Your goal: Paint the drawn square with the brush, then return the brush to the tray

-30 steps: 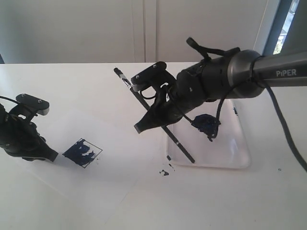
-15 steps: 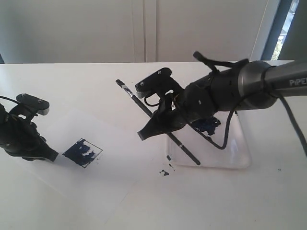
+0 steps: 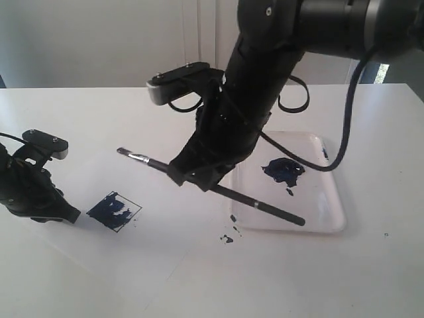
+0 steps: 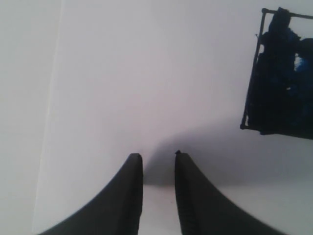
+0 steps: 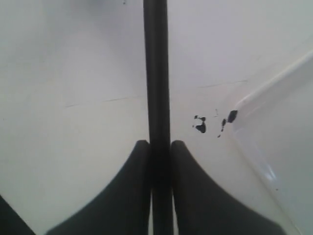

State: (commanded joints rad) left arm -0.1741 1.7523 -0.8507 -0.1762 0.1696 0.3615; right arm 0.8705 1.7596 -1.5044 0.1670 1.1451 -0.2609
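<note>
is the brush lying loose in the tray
No, the right gripper is shut on the brush, holding it slanted with only its handle end over the tray.

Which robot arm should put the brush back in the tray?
Probably the right arm. The right gripper grips the brush, whose handle end hangs over the tray. The left gripper is empty, beside the painted square, away from the tray.
</note>
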